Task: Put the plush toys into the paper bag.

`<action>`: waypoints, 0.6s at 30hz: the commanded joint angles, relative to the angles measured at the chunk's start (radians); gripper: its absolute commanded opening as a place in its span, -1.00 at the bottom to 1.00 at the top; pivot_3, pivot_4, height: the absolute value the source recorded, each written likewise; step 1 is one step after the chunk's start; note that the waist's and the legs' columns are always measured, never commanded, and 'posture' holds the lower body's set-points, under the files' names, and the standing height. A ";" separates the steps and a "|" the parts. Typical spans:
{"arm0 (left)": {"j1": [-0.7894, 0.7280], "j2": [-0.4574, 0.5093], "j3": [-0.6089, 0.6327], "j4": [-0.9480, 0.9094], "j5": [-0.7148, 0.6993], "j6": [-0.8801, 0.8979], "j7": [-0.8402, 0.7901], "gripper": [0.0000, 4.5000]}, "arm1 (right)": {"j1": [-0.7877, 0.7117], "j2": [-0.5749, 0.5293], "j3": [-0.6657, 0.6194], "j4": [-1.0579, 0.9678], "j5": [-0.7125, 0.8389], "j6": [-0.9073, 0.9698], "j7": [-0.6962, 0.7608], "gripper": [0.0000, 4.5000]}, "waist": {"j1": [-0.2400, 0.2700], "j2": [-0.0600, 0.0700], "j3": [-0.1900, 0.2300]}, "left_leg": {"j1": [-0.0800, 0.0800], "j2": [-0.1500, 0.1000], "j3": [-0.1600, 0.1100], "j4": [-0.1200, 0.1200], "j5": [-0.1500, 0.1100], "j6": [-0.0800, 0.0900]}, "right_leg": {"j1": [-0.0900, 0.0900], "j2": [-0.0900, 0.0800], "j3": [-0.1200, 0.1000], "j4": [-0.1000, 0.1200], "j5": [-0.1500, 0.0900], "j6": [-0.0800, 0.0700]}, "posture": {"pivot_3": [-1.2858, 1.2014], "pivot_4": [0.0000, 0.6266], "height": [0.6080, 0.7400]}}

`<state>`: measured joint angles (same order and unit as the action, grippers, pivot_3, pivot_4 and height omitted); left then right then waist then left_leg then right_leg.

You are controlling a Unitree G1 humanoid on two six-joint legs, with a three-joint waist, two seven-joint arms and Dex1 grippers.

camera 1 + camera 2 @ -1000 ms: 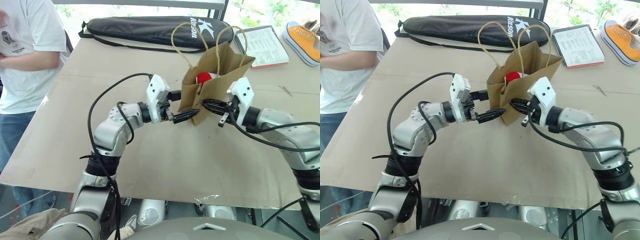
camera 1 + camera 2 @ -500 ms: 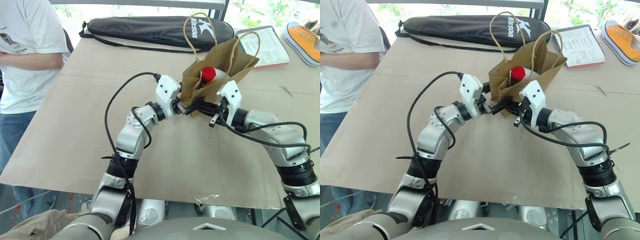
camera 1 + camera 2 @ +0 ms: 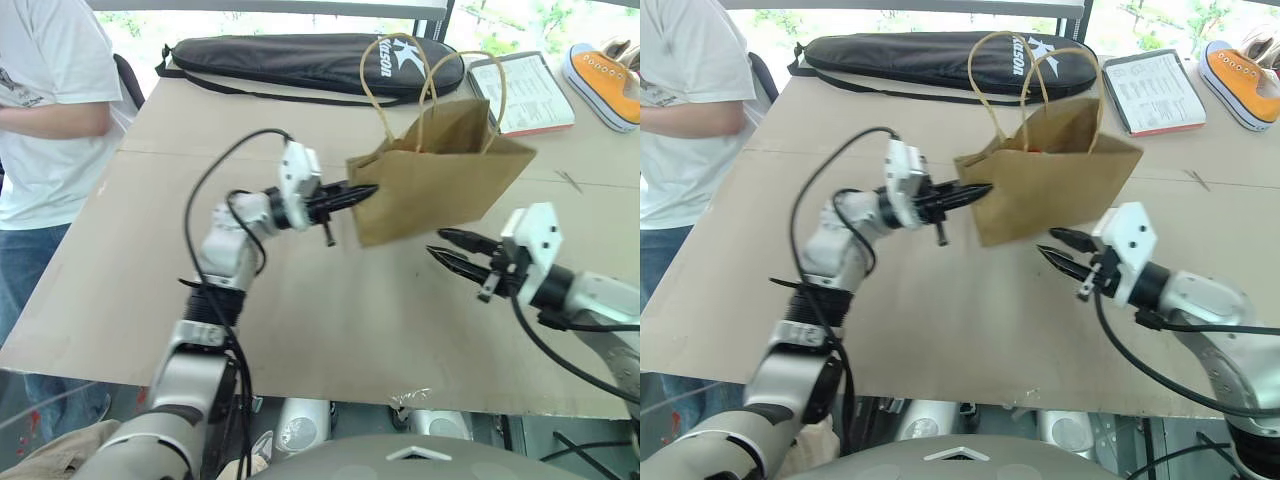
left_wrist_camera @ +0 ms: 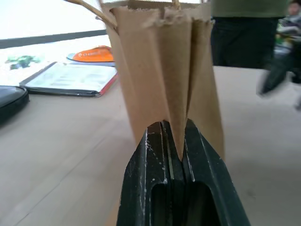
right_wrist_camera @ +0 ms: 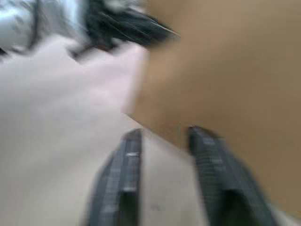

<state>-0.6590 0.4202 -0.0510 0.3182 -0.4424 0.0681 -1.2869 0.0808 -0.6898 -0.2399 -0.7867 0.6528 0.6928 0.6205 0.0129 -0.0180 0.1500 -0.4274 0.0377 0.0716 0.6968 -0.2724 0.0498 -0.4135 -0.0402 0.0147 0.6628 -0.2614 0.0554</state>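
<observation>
Worktop (image 3: 300,330), tan board: bag (image 3: 430,190) pinched at its side fold by closed left fingers (image 3: 360,191); right fingers (image 3: 452,252) parted, empty, just beside. Racket case (image 3: 300,60), booklet (image 3: 520,92), sneaker (image 3: 605,75) ranged along far edge; person (image 3: 50,110) beside.

I see a plain brown kraft paper bag (image 3: 435,182) on a beige cardboard-covered surface (image 3: 300,310), a long black zipped racket case (image 3: 300,62) with white lettering, an orange canvas sneaker (image 3: 605,75) with what looks like a white sole, and black gripper fingers (image 4: 202,197).

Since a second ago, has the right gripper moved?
Yes. The right gripper has let go of the paper bag and drawn back toward the table's near edge.
</observation>
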 commanded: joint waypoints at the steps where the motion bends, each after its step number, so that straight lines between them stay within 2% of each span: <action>1: -0.081 0.044 0.022 0.107 -0.025 -0.037 -0.161 -1.00 | 0.090 -0.030 -0.152 -0.045 0.037 -0.026 0.040 0.41 | 0.004 0.000 0.000 | -0.001 0.000 -0.001 0.000 0.000 0.000 | 0.000 0.000 -0.002 -0.001 0.000 0.000 | 0.03 -0.52 1.00; 4: -0.116 0.056 0.015 0.177 -0.006 -0.070 -0.236 -1.00 | 0.115 -0.019 -0.199 -0.039 0.055 -0.029 0.017 0.96 | 0.002 0.000 0.000 | -0.002 -0.001 -0.001 0.001 0.000 0.001 | 0.000 0.000 -0.001 -0.001 0.000 0.000 | 0.03 -0.52 1.00; 10: -0.134 0.049 0.002 0.217 0.029 -0.127 -0.304 -1.00 | 0.133 -0.007 -0.151 -0.057 0.061 -0.015 -0.012 0.96 | -0.001 0.000 0.000 | -0.001 0.000 -0.001 0.002 -0.002 0.004 | 0.000 0.002 0.000 0.000 0.000 0.000 | 0.03 -0.52 1.00; 15: -0.181 0.057 0.005 0.325 0.084 -0.204 -0.318 -1.00 | 0.201 -0.017 -0.196 -0.086 0.107 -0.032 0.028 0.96 | 0.002 0.000 0.000 | -0.002 0.000 -0.001 0.003 -0.003 0.005 | 0.000 0.002 0.000 -0.001 0.000 0.000 | 0.03 -0.52 1.00; 17: -0.183 0.077 -0.009 0.348 0.089 -0.170 -0.324 -1.00 | 0.241 -0.034 -0.224 -0.088 0.110 -0.036 0.056 0.96 | 0.001 0.000 0.000 | -0.002 0.000 0.000 0.003 -0.003 0.006 | 0.000 0.002 0.001 -0.001 0.000 0.000 | 0.03 -0.52 1.00; 18: -0.176 0.085 -0.017 0.348 0.091 -0.174 -0.326 -0.85 | 0.263 -0.042 -0.237 -0.087 0.102 -0.043 0.071 0.99 | 0.001 0.000 0.000 | -0.002 0.000 0.000 0.004 -0.003 0.006 | 0.000 0.002 0.001 -0.001 0.000 0.000 | 0.03 -0.52 1.00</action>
<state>-0.8287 0.4858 -0.0618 0.6660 -0.3542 -0.1075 -1.6055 0.3323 -0.7208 -0.4281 -0.8491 0.7492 0.6742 0.6683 0.0138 -0.0183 0.1499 -0.4295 0.0376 0.0712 0.7003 -0.2759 0.0557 -0.4134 -0.0380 0.0158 0.6622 -0.2614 0.0555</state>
